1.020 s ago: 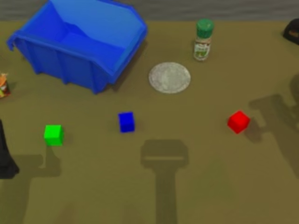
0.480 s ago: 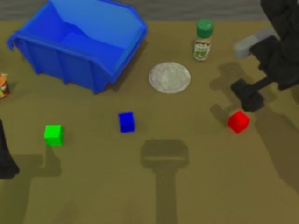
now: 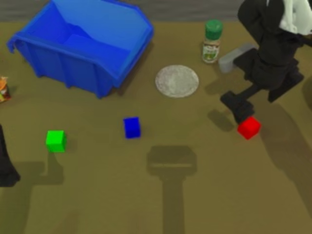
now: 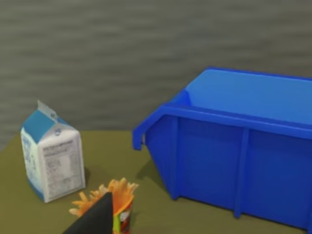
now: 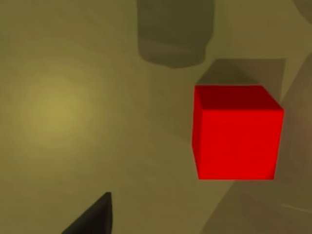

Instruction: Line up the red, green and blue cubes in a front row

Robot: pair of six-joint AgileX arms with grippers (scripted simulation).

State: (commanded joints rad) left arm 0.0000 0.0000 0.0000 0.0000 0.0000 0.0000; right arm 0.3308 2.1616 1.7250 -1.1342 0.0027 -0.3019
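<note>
The red cube (image 3: 249,127) rests on the table at the right; in the right wrist view the red cube (image 5: 236,134) is close below the camera. My right gripper (image 3: 239,108) hangs open just behind and left of it, not touching; one dark fingertip (image 5: 95,217) shows in the right wrist view. The blue cube (image 3: 131,127) sits near the middle and the green cube (image 3: 55,141) at the left. My left gripper (image 3: 6,168) is parked at the table's left edge, open, with one fingertip (image 4: 95,219) in the left wrist view.
A large blue bin (image 3: 68,68) fills the back left, and the bin (image 4: 243,161) also shows in the left wrist view. A silver disc (image 3: 177,81) and a green-capped shaker (image 3: 212,41) stand at the back. A milk carton (image 4: 52,161) and fries pack (image 4: 117,192) sit far left.
My right arm has swung in from the right edge and come down behind the red cube. The cubes and the left arm have not moved.
</note>
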